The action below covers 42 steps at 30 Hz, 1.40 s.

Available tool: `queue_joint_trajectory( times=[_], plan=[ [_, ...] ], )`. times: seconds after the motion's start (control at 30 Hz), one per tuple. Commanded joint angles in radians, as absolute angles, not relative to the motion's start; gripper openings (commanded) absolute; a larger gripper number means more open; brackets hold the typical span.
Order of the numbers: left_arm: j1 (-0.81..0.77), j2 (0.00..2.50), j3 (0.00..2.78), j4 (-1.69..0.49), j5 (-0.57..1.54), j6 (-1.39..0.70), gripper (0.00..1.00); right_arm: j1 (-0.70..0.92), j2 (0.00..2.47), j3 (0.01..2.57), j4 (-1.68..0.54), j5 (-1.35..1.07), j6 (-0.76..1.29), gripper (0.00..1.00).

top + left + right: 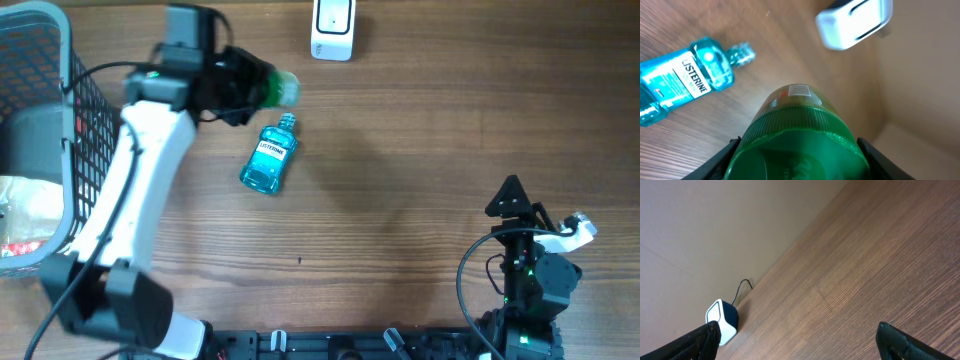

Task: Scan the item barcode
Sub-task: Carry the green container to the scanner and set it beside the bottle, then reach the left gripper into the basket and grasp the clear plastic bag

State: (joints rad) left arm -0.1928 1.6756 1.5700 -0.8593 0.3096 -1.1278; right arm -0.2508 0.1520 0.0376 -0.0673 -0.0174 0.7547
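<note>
Two bottles are out near the scanner (332, 30), but only one is in work. The green bottle (795, 125) is in the air, below-left of the scanner and near it. The left gripper (245, 88) is opening on it w/ fingers around its ribbed near end, one on each side. I think the grip is at this end so that the far end and the label are free twd the scanner.

In the left wrist view a small white label w/ bars, prob. the barcode (800, 91), sits on the upper side of the bottle. It faces the camera more than the scanner window. My guess: the bottle needs some roll/tilt and a bit more approach before a read is possible.

The blue bottle (270, 155) lies on its side on the table (420, 150), further below the scanner, apart from the green one, no gripper on it. The basket (60, 120) is far left of the scanner; content unclear.

The right gripper (800, 340) is far below-right of the scanner, fingers wide apart, holding nothing. It seems parked there so the path is free.
</note>
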Motion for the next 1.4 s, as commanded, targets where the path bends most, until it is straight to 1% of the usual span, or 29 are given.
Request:
queue_joint_trajectory(
  times=[0.0, 0.13, 0.33, 0.53, 0.67, 0.9, 0.93, 1.0, 1.03, 1.17, 1.27, 1.37],
  plan=[
    [-0.282, 1.758, 1.585, -0.864, 0.263, -1.008, 0.58, -0.253, 0.142, 0.037, -0.064, 0.002, 0.736, 1.00],
    [-0.360, 1.830, 1.585, -0.917, 0.164, -0.902, 0.60, -0.253, 0.142, 0.037, -0.064, 0.002, 0.737, 1.00],
    [-0.456, 1.888, 1.584, -0.974, 0.036, -0.797, 0.61, -0.253, 0.142, 0.037, -0.064, 0.002, 0.737, 1.00],
    [-0.549, 1.956, 1.578, -0.999, -0.112, -0.792, 0.62, -0.253, 0.142, 0.037, -0.064, 0.002, 0.737, 1.00],
    [-0.592, 2.016, 1.571, -0.991, -0.150, -0.792, 0.63, -0.253, 0.142, 0.037, -0.064, 0.002, 0.736, 1.00],
    [-0.616, 2.110, 1.570, -0.991, -0.192, -0.788, 0.77, -0.254, 0.142, 0.037, -0.064, 0.002, 0.737, 1.00],
    [-0.613, 2.110, 1.570, -0.995, -0.210, -0.788, 0.82, -0.253, 0.142, 0.037, -0.064, 0.002, 0.736, 1.00],
    [-0.607, 2.085, 1.578, -1.021, -0.279, -0.789, 0.98, -0.254, 0.142, 0.037, -0.064, 0.002, 0.736, 1.00],
    [-0.604, 2.068, 1.586, -1.039, -0.302, -0.789, 1.00, -0.254, 0.142, 0.037, -0.064, 0.002, 0.737, 1.00],
    [-0.583, 1.924, 1.715, -1.176, -0.380, -0.786, 1.00, -0.253, 0.142, 0.037, -0.064, 0.002, 0.737, 1.00],
    [-0.570, 1.803, 1.875, -1.224, -0.331, -0.685, 1.00, -0.254, 0.142, 0.037, -0.064, 0.002, 0.736, 1.00],
    [-0.569, 1.696, 2.016, -1.209, -0.281, -0.592, 1.00, -0.253, 0.142, 0.037, -0.064, 0.002, 0.736, 1.00]
  ],
)
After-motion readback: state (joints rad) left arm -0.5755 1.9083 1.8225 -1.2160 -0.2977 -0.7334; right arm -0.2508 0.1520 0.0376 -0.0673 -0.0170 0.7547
